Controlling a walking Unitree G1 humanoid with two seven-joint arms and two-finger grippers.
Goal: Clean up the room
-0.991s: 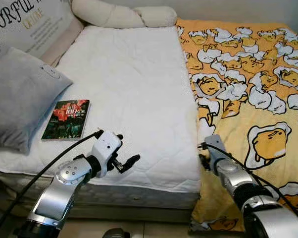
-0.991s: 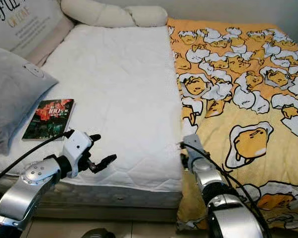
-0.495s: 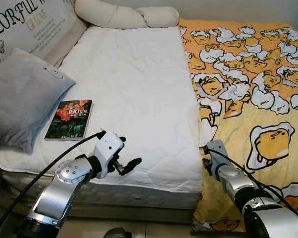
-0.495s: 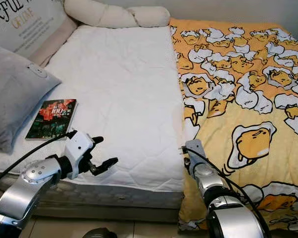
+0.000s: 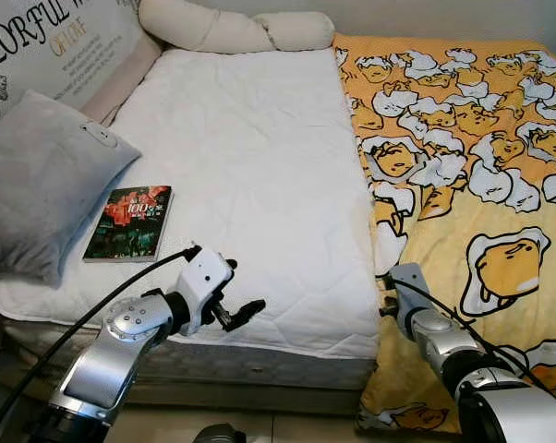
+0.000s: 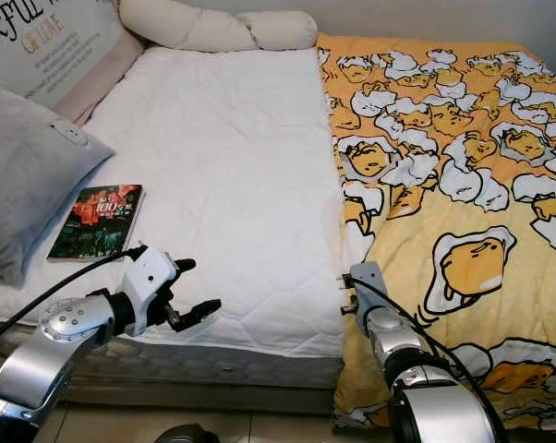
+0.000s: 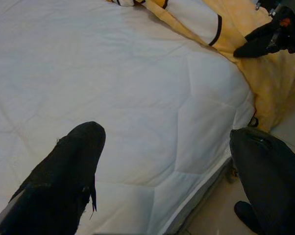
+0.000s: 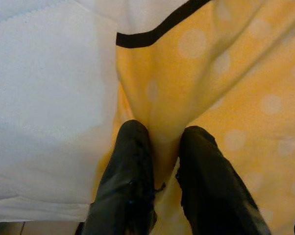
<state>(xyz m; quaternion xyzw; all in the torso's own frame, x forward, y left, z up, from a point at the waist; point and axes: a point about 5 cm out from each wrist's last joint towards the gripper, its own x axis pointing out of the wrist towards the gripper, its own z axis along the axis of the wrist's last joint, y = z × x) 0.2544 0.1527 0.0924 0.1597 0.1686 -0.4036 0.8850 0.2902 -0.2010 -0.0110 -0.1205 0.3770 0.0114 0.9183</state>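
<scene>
A fold of the yellow blanket (image 8: 221,73) is pinched between the nearly closed fingers (image 8: 133,186) of the right tool (image 8: 162,161), right at the blanket's edge where it meets the white mattress (image 5: 250,166). The hold seems to be taken there so that the cover's edge can be straightened where it lies. The left tool (image 7: 162,161) is held wide open and empty, just over the mattress's near edge, with the right tool off to its right; it appears to be kept ready. Beyond the left tool, a book (image 5: 128,222) is left beside a grey pillow (image 5: 42,180).
</scene>
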